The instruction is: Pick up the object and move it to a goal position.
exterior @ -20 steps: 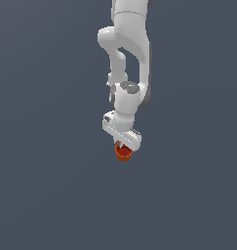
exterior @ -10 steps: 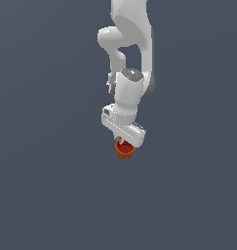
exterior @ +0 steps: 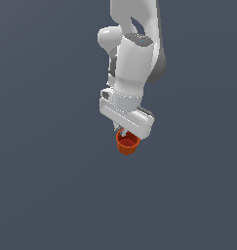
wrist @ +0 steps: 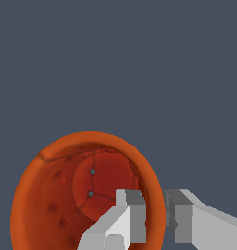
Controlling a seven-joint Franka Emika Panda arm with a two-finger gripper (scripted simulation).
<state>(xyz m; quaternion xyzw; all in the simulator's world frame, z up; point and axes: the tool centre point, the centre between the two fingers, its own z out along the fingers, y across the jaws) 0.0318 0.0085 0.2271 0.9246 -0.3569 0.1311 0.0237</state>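
I see the white arm coming down from the top of the exterior view, wrist tilted. Below it, the gripper has its fingers pinched on the rim of the orange-red cup: one inside, one outside the wall. Cup hangs directly under the hand, mouth facing up toward the wrist camera, ribbed sides tapering downward. Plain grey backdrop.

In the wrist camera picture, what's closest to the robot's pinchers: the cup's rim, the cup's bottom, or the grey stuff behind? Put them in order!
1. cup's rim: pinched between the fingers of the gripper.
2. cup's bottom: deeper inside the cup.
3. grey background: beyond the cup.
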